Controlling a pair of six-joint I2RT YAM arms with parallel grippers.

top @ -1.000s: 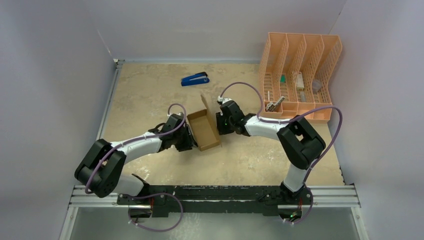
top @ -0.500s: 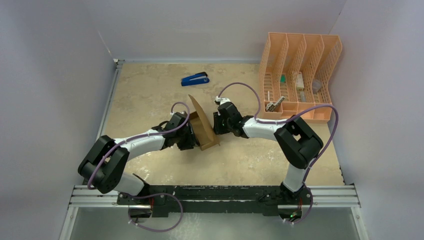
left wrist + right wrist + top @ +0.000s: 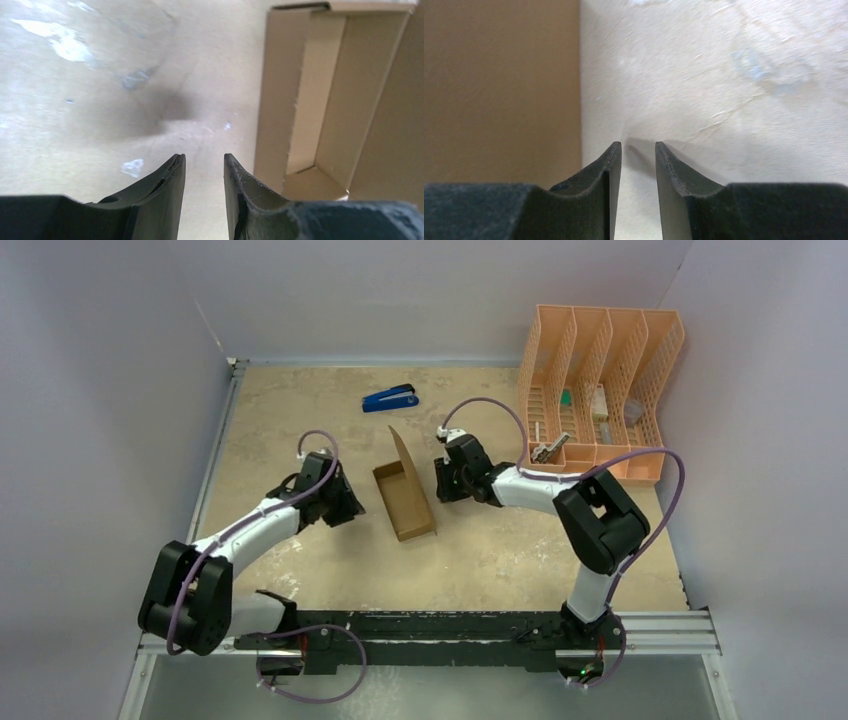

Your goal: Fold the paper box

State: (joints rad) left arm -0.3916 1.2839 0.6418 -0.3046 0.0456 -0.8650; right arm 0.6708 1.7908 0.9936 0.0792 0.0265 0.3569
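The paper box (image 3: pixel 405 502) is a small brown cardboard box lying open-side up at mid-table, with its lid flap (image 3: pixel 401 452) standing up along the right long side. My left gripper (image 3: pixel 355 512) sits a short way to its left, open and empty. In the left wrist view the left gripper (image 3: pixel 204 158) points at bare table, with the paper box (image 3: pixel 325 100) to the right showing its inside. My right gripper (image 3: pixel 438 485) is close to the box's right wall, open. In the right wrist view the right gripper (image 3: pixel 638 145) holds nothing, and the paper box (image 3: pixel 499 90) fills the left side.
A blue stapler (image 3: pixel 390 398) lies beyond the box toward the back wall. A peach-orange mesh file organizer (image 3: pixel 600 390) with small items in it stands at the back right. Walls close in the table's left, back and right sides.
My left arm has drawn back to the left, away from the box. The box had its lid flap leaning over it half a second ago and now has it standing more upright. The right gripper stays by its right wall.
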